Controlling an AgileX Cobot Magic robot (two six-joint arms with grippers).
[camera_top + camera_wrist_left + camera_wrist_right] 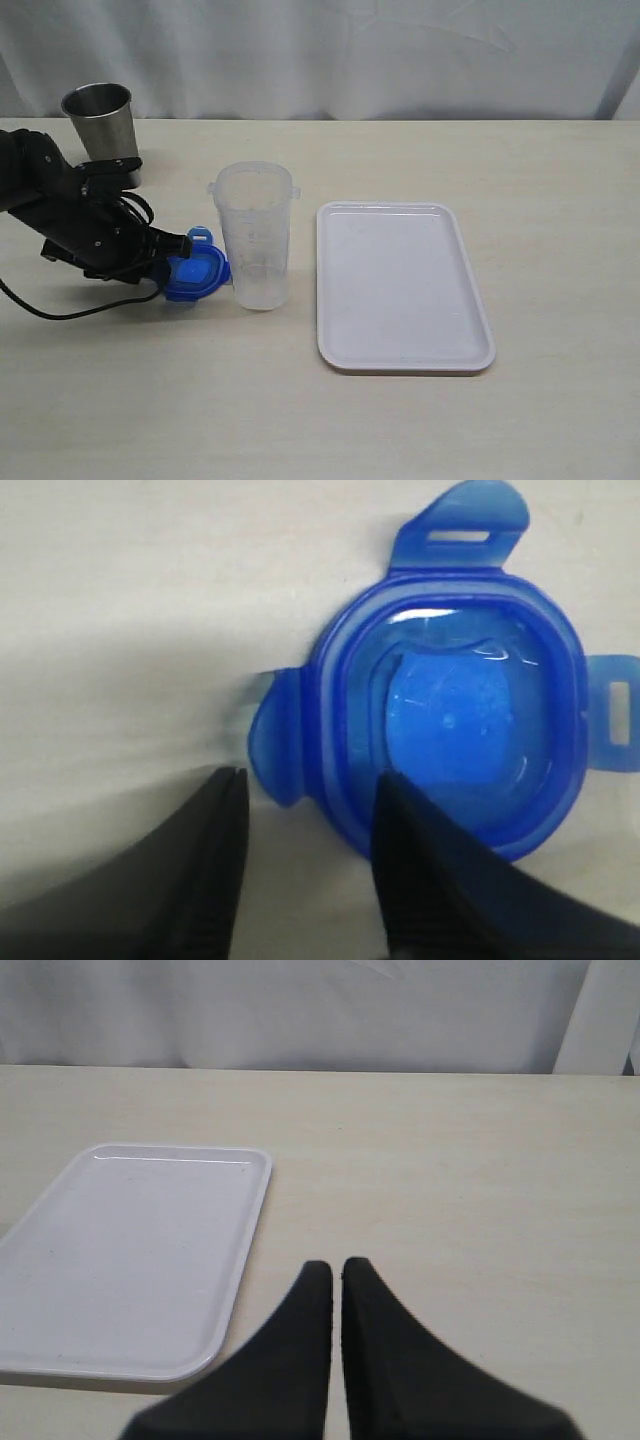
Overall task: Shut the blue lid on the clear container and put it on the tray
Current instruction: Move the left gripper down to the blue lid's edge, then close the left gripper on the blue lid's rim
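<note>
The blue lid [197, 273] lies flat on the table, just left of the clear container [255, 240], which stands upright and uncovered. My left gripper [180, 258] is low at the lid's left edge. In the left wrist view the lid [460, 720] fills the right part of the frame. The left gripper [310, 780] is open: one finger overlaps the lid's rim, the other is over bare table, and a side flap sits at the gap's mouth. The white tray [400, 285] lies right of the container. My right gripper [335, 1268] is shut on nothing, beside the tray [130, 1250].
A steel cup [100, 120] stands at the back left, behind the left arm. A black cable [60, 310] loops on the table in front of that arm. A white curtain hangs behind the far table edge.
</note>
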